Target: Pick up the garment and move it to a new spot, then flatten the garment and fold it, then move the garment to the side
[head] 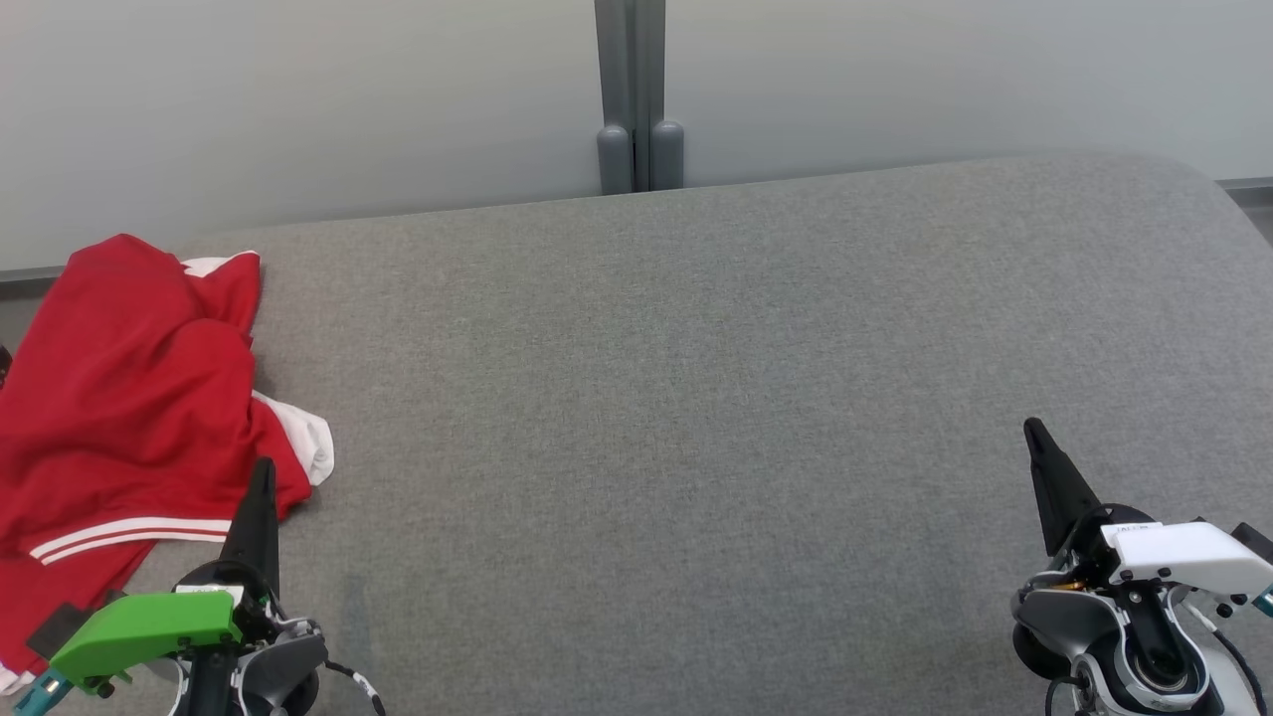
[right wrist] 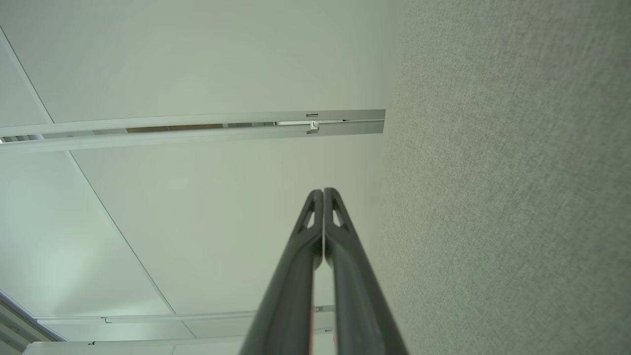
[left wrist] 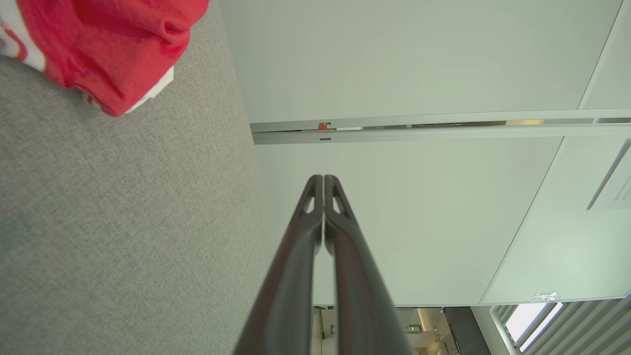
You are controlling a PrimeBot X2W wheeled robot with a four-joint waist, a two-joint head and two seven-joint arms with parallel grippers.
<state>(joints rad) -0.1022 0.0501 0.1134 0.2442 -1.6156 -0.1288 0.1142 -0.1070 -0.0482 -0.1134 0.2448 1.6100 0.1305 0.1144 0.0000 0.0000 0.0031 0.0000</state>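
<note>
A red garment (head: 119,408) with white trim and two white stripes lies crumpled at the left edge of the grey padded surface (head: 696,398). A corner of the garment (left wrist: 113,44) hangs at the top left of the left wrist view. My left gripper (head: 263,467) stands at the lower left, shut and empty, its tip just in front of the garment's near right edge. Both dark fingers (left wrist: 315,207) are pressed together. My right gripper (head: 1032,428) stands at the lower right, shut and empty, far from the garment, its fingers (right wrist: 315,217) meeting at the tips.
A pale wall with a grey vertical post (head: 636,99) runs behind the surface. The surface's rounded far right corner (head: 1193,189) curves away near the wall. The wide grey middle lies between my two grippers.
</note>
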